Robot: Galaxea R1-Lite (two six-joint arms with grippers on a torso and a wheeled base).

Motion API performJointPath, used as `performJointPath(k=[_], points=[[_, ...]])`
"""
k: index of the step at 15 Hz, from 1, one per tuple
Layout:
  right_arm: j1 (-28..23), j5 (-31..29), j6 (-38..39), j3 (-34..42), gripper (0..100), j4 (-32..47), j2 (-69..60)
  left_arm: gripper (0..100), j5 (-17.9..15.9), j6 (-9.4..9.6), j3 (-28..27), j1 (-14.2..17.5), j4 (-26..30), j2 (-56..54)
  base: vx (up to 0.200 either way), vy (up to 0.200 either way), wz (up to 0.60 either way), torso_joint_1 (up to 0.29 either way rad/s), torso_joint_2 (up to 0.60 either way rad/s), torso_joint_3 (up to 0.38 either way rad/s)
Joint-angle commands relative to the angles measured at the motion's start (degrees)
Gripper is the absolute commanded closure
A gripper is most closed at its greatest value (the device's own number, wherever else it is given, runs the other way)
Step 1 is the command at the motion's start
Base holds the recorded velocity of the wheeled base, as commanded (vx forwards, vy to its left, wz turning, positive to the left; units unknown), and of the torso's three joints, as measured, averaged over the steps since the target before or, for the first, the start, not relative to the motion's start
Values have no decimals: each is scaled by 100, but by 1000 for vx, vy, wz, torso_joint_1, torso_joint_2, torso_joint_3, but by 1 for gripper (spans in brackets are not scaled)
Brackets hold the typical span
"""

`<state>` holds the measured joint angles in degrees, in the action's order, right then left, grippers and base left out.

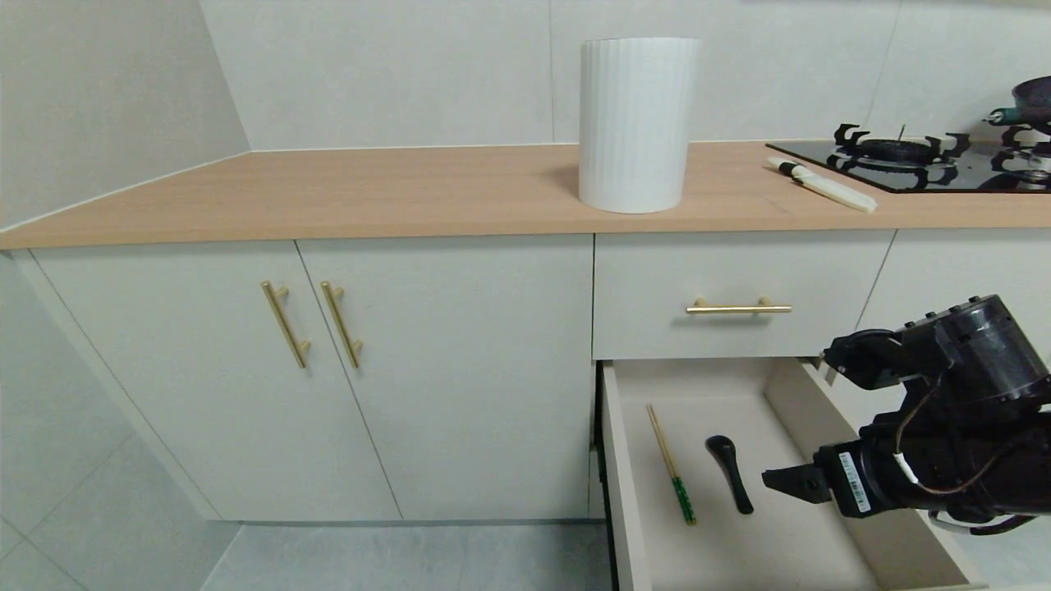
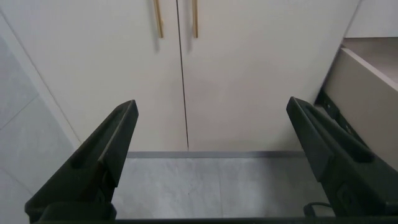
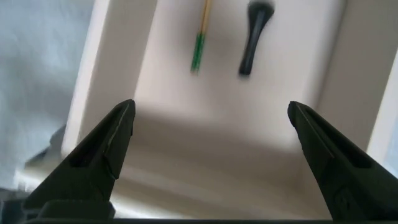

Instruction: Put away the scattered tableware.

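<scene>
Above the open drawer [image 1: 621,460], the right hand [image 3: 210,109] hovers, spread wide.

Open drawer [image 1: 621,492]: chopsticks [image 1: 672,464] lie left of centre and the black spoon [image 1: 729,472] about centre, near each other but apart. We have room to pass between the spoon and the right wall, and on the floor in front of both. Our right hand [image 3: 209,124], jaws spread wide, hangs over the drawer. The closed drawer front [image 1: 739,279] overhangs the back. On the desk [image 1: 369,193], the white canister [image 1: 634,123] and knife [image 1: 821,185] sit well apart. Left hand [image 2: 211,112], jaws wide, faces the closed cabinet doors [image 2: 249,62].
</scene>
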<state>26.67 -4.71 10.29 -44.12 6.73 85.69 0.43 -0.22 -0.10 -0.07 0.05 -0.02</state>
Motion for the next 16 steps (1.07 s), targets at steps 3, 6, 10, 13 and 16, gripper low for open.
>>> performJointPath(k=[3, 6, 10, 13, 16], points=[[110, 14, -484, 167, 0, 391, -61, 0, 1, -4, 1, -1, 13, 2, -67, 0, 0, -1, -1, -1], [154, 189, -1029, 246, 0, 971, -52, 0, 1, -4, 1, -1, 4, 2, 0, 0, 0, 0, 0, 0], [321, 1024, -1679, 246, 0, 1823, 185, 0, 1, -4, 1, -1, 4, 2, 0, 0, 0, 0, 0, 0], [365, 1147, -1811, 202, 0, 2043, 695, 0, 1, -4, 1, -1, 4, 2, 0, 0, 0, 0, 0, 0], [356, 1209, -1750, 132, 0, 2008, 1090, 0, 1, -4, 1, -1, 4, 2, 0, 0, 0, 0, 0, 0]])
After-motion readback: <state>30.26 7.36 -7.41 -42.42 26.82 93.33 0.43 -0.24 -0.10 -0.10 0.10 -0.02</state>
